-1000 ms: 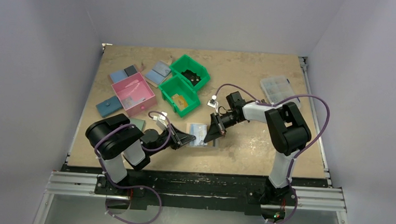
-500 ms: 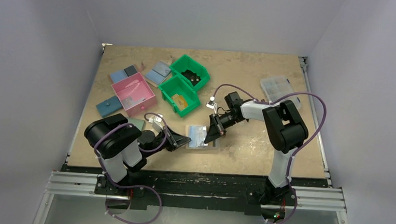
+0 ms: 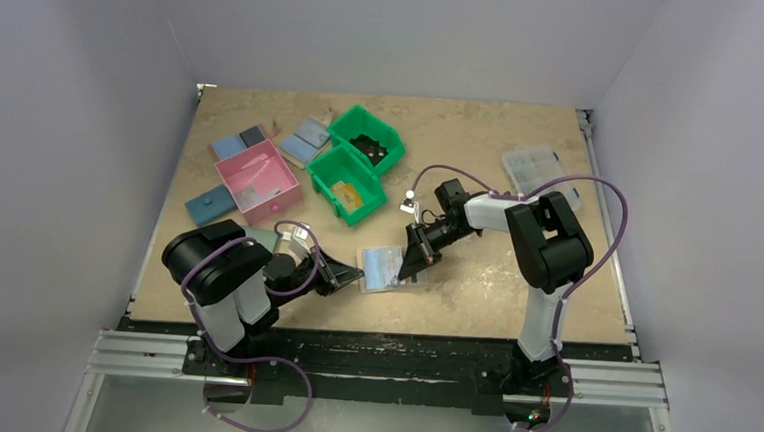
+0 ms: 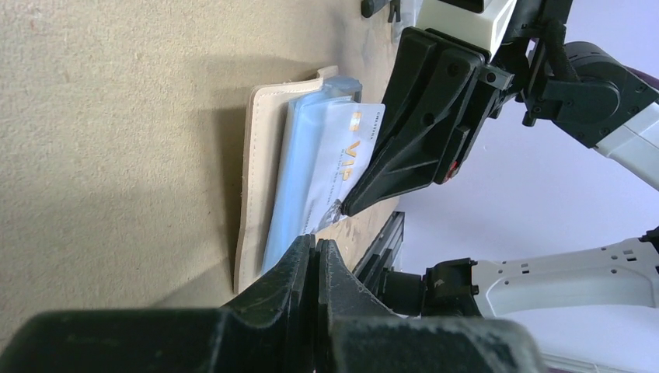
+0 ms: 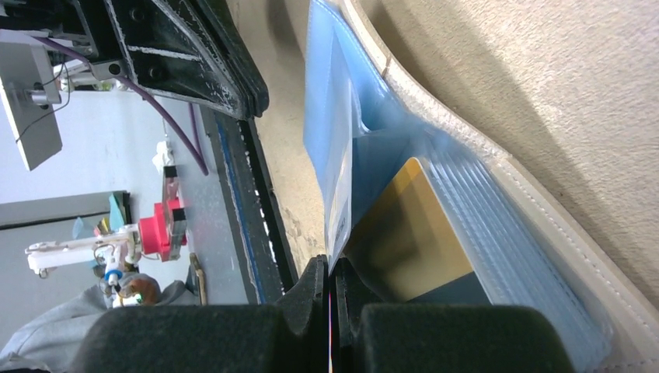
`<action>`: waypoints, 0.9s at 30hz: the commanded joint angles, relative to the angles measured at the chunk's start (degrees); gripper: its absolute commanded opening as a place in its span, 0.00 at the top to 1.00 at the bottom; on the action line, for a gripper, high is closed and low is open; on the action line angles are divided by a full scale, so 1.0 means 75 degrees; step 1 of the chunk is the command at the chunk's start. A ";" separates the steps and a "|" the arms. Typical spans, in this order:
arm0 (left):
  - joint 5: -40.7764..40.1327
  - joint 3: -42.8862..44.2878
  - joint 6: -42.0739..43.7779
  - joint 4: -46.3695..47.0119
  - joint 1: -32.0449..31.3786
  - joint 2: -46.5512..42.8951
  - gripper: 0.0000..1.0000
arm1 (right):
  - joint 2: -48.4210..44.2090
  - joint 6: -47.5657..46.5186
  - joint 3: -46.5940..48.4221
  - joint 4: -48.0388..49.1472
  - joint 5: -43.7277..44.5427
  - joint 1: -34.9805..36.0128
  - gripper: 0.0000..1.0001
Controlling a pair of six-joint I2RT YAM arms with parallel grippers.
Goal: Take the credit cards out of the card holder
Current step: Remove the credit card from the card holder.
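The card holder [image 3: 383, 271] lies open on the table between both arms, with a beige outside [image 4: 256, 171] and a light-blue panel inside. My right gripper [image 3: 412, 268] is shut on the edge of a white credit card [image 4: 342, 159] marked VIP, which sticks out of the blue panel. Behind that card, in the right wrist view, a yellow-orange credit card [image 5: 408, 233] sits in the striped slot panel [image 5: 497, 233]. My left gripper [image 4: 317, 245] is shut with nothing seen between its tips. It sits at the holder's left edge [image 3: 356, 274], and a strip of table shows between it and the holder.
Two green bins [image 3: 366, 140] [image 3: 345, 186] and a pink bin [image 3: 257, 180] stand at the back left. Flat blue wallets [image 3: 227, 146] [image 3: 208, 205] lie around them. A sage-green wallet [image 3: 264, 237] lies by my left arm. A clear compartment box [image 3: 536, 170] is at the back right.
My left gripper has drawn back to the left, off the holder. The holder has turned slightly on the table. My right gripper stays shut on the white card.
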 commanded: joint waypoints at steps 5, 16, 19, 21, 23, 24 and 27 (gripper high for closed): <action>0.0122 -0.0044 0.0187 0.2286 0.0085 -0.0344 1.00 | -0.0067 -0.0754 0.0481 -0.0664 0.0327 -0.0010 1.00; 0.0207 -0.0034 0.0133 0.1722 0.0101 -0.1084 0.96 | -0.0220 -0.1262 0.0720 -0.1215 0.1060 -0.0034 1.00; 0.0234 0.0093 0.0469 0.0530 0.0093 -0.1916 0.93 | -0.0249 -0.1426 0.0734 -0.1403 0.1228 -0.0047 1.00; 0.0211 0.0248 0.0726 -0.0760 0.0095 -0.2741 0.92 | -0.0241 -0.1624 0.0789 -0.1616 0.1299 -0.0063 1.00; 0.0171 0.0552 0.1072 -0.2285 0.0100 -0.3961 0.90 | -0.0244 -0.1889 0.0896 -0.1892 0.1339 -0.0146 1.00; 0.0101 0.0783 0.1361 -0.3284 0.0101 -0.4591 0.88 | -0.0264 -0.1955 0.0916 -0.1963 0.1350 -0.0215 1.00; -0.0461 0.1743 0.2619 -0.6792 0.0082 -0.6394 0.76 | -0.0367 -0.2093 0.0935 -0.2074 0.1530 -0.0415 1.00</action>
